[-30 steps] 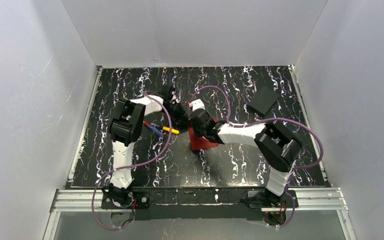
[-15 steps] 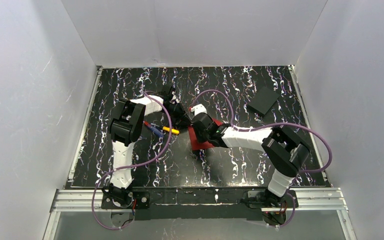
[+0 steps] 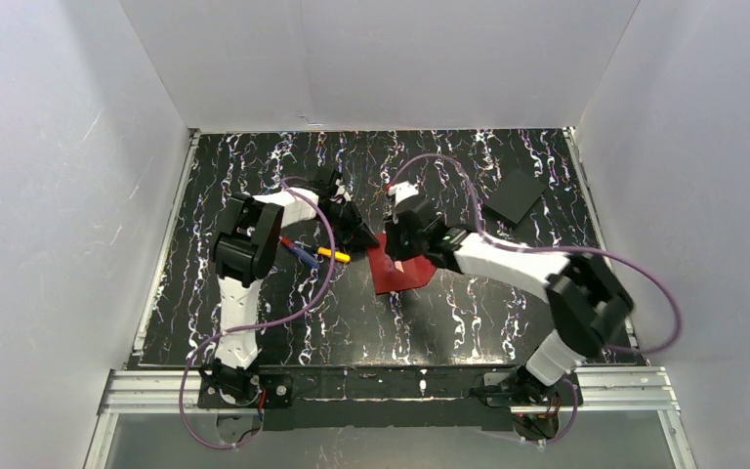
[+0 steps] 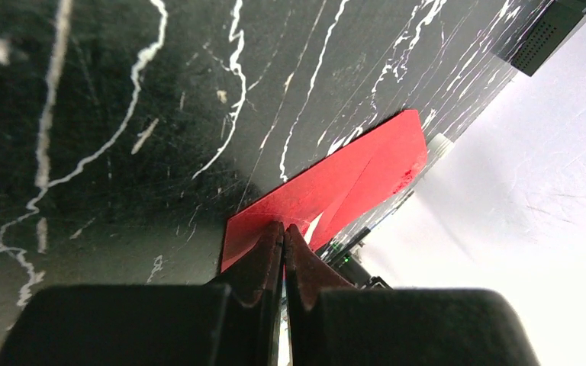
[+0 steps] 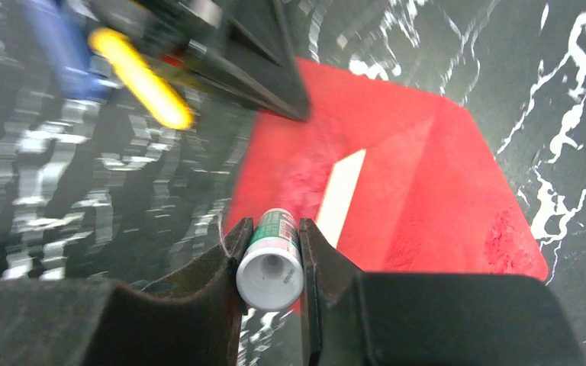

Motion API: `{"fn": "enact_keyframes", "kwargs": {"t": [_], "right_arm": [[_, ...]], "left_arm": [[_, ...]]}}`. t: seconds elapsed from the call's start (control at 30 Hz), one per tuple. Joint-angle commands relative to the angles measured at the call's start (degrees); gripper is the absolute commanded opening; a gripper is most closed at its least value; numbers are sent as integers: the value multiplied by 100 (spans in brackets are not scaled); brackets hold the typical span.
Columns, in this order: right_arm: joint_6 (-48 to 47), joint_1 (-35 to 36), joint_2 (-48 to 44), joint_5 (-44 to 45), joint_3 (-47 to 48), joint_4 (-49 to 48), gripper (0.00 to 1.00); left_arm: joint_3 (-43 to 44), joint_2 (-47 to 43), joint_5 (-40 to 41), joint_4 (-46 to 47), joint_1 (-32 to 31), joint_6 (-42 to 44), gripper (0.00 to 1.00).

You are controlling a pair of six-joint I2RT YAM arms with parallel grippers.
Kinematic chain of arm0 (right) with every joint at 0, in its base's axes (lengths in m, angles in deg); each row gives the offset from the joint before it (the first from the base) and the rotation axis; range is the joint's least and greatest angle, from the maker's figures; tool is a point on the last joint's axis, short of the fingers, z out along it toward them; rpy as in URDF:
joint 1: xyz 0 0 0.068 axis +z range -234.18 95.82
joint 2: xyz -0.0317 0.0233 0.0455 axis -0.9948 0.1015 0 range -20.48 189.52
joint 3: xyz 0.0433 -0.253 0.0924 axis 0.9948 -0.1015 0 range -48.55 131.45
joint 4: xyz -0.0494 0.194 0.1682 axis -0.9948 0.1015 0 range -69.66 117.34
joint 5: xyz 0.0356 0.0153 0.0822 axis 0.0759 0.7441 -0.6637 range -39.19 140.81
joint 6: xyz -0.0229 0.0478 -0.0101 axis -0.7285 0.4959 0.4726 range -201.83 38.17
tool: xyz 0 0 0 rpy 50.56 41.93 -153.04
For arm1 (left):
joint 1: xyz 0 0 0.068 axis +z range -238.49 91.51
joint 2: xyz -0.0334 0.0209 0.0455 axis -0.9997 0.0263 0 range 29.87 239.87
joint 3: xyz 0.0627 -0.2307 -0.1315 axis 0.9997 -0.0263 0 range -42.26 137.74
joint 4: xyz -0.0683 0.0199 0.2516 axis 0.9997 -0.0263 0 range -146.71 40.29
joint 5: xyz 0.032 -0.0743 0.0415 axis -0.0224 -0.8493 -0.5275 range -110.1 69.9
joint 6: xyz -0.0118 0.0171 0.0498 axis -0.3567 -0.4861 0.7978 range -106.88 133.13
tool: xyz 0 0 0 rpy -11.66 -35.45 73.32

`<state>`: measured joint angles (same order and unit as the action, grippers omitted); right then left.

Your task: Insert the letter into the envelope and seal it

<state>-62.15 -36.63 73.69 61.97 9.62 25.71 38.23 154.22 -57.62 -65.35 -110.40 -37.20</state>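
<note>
The envelope (image 3: 402,274) is laid flat on the table (image 3: 225,161) between the arms, and a white strip of the letter (image 5: 341,197) is shown within it. Its corner nearest the left arm is touched by the closed tips of the left gripper (image 4: 283,229). A glue stick (image 5: 271,267) is clamped in the right gripper (image 5: 272,229) over the envelope. A yellow pen (image 5: 141,80) and a blue pen (image 5: 49,38) are seen just beside it, near the left gripper. A black box (image 3: 515,195) is set well apart.
</note>
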Motion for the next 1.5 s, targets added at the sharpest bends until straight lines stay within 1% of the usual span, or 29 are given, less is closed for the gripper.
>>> {"fn": "enact_keyframes", "kwargs": {"t": [0.0, 0.1, 0.13, 0.2, 0.23, 0.37, 0.47, 0.53, 0.57, 0.67, 0.77, 0.9, 1.07, 1.13, 1.23, 1.33, 1.4, 1.47], "right_arm": [[585, -504, -1551, -1215, -51, -158, 1], [1045, -1149, -2145, -1538, -365, 105, 1], [1181, -1361, -2292, -1587, -472, 252, 1], [1503, -1817, -2520, -1627, -720, 552, 1], [1658, -2000, -2617, -1720, -887, 614, 1], [2591, -2684, -2958, -2233, -1680, 485, 1], [3270, -3074, -3238, -2477, -2325, 196, 1], [3630, -3253, -3466, -2529, -2706, 66, 1], [3725, -3351, -3527, -2520, -2808, 176, 1], [3955, -3645, -3695, -2592, -3172, 191, 4], [4278, -3968, -3737, -2776, -3702, -282, 8], [4618, -4467, -3360, -3220, -4232, -1263, 13], [4795, -5032, -2854, -3605, -4447, -2216, 19], [4848, -5218, -2657, -3752, -4514, -2503, 23], [4897, -5456, -2330, -3915, -4604, -2879, 32], [4872, -5663, -2016, -4060, -4613, -2957, 43], [4858, -5775, -2003, -4041, -4607, -2890, 51], [4715, -5833, -2175, -3929, -4484, -2518, 60]], "left_arm": [[-329, -19, 794, -496, -84, 493, 0], [-282, -303, 639, -493, -77, 531, 0], [-244, -389, 575, -506, -80, 558, 2], [-156, -617, 492, -584, -78, 616, 11], [-98, -701, 466, -674, -78, 645, 14], [113, -1038, 514, -1217, -78, 873, 29], [-103, -1402, 610, -1271, -62, 967, 42], [-290, -1635, 654, -1254, -53, 980, 47], [-374, -1727, 673, -1218, -56, 970, 48], [-624, -1932, 642, -1113, -53, 903, 49], [-755, -2046, 613, -1098, -56, 907, 49], [-861, -2117, 582, -1093, -61, 937, 51], [-983, -2137, 534, -1077, -59, 937, 51], [-1027, -2160, 550, -1065, -60, 929, 51], [-1035, -2150, 546, -1064, -59, 937, 52], [-1049, -2112, 541, -1055, -55, 937, 53], [-1045, -2080, 531, -1055, -64, 937, 53], [-1066, -2077, 558, -1060, -59, 937, 52]]}}
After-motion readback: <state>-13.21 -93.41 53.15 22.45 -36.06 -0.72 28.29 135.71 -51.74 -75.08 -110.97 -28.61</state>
